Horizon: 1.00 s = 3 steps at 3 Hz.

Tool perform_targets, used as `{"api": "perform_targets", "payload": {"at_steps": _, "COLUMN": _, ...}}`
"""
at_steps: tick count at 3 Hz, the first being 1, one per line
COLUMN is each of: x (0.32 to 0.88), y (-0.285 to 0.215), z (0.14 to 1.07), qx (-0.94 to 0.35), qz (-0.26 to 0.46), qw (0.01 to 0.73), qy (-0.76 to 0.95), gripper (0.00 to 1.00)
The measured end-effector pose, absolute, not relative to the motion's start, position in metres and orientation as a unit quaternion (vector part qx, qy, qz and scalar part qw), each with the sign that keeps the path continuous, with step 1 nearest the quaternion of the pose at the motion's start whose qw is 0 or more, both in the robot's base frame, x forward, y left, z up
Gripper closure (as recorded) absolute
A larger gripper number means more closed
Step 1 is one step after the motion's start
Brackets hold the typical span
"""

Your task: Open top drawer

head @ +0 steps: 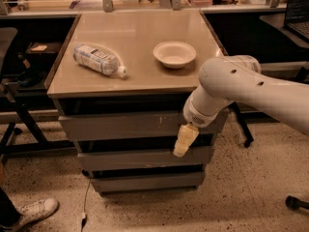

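The top drawer is the widest grey front under the tan tabletop, with pale scratches near its middle right. It looks closed, flush over the two narrower fronts below. My white arm reaches in from the right. My gripper, with cream-coloured fingers, hangs down in front of the drawer stack at its right side, its tip at the gap between the top drawer and the middle drawer.
On the tabletop lie a plastic water bottle on its side and a white bowl. A person's white shoe is at lower left. A chair base stands left, a caster at lower right.
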<state>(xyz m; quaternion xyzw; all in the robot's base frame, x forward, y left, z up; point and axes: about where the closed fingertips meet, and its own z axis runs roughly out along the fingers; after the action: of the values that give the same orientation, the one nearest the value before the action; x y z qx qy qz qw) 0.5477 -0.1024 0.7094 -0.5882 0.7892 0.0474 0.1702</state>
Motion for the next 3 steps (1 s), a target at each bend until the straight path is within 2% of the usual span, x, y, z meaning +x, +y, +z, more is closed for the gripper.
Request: {"api": "perform_targets", "payload": {"at_steps": 3, "x": 0.582, "y": -0.093, "z": 0.672, "qx": -0.592, "qz": 0.047, "qw": 0.163, "qy": 0.788, "gripper": 0.0}}
